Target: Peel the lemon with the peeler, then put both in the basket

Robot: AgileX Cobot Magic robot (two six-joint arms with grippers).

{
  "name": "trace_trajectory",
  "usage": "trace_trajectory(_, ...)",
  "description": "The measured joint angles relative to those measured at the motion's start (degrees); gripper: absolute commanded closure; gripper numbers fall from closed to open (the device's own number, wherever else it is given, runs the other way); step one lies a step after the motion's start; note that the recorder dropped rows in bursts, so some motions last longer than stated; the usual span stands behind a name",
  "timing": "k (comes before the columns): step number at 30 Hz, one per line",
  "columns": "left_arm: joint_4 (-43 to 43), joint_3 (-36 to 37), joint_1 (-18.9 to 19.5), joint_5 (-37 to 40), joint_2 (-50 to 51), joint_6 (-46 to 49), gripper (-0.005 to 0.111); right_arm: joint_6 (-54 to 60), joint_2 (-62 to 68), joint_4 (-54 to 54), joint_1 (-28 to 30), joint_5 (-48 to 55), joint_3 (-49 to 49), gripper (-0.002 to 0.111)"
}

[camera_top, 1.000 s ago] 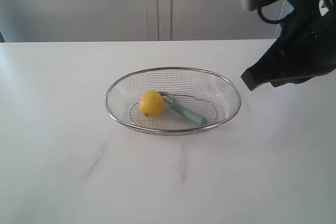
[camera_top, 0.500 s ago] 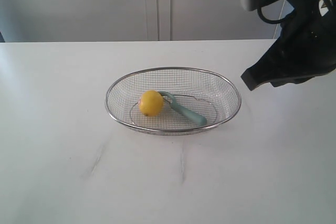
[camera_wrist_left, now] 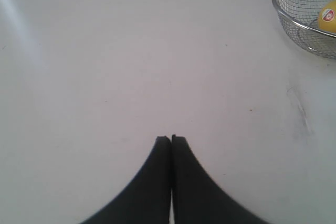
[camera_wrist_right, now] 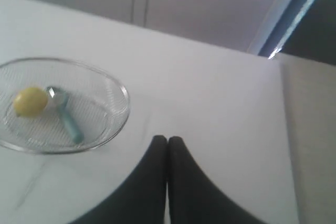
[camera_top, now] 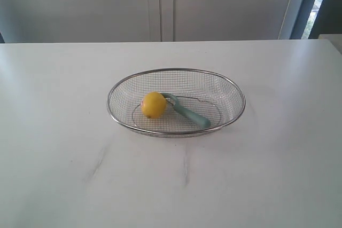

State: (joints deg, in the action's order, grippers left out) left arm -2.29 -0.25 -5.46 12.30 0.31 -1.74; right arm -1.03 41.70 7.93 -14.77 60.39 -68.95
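Observation:
The yellow lemon lies in the silver wire-mesh basket at the middle of the white table. The teal-handled peeler rests beside it in the basket, its head against the lemon. Neither arm shows in the exterior view. In the left wrist view my left gripper is shut and empty over bare table, with the basket and lemon far off at the frame's corner. My right gripper is shut and empty too, apart from the basket, lemon and peeler.
The white table carries faint grey streaks in front of the basket. A pale wall with cabinet seams stands behind the table. A dark window edge is at the far right.
The right arm, which hung at the upper right of the exterior view, has left that view. Lemon, peeler and basket have not moved.

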Motion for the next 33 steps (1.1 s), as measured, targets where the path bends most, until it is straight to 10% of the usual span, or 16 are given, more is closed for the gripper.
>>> trace_trajectory(13, 0.0, 0.0, 0.0, 0.0, 0.0, -0.1, 0.107, 0.0, -16.9, -0.3, 7.7, -0.3, 1.0, 0.108)
trace_trajectory(24, 0.0, 0.0, 0.0, 0.0, 0.0, -0.1, 0.107, 0.0, -28.9, -6.0, 7.7, -5.6, 33.1, 0.108)
trace_trajectory(33, 0.0, 0.0, 0.0, 0.0, 0.0, -0.1, 0.107, 0.0, -37.8, -11.9, 7.8, -9.8, 39.4, 0.108)
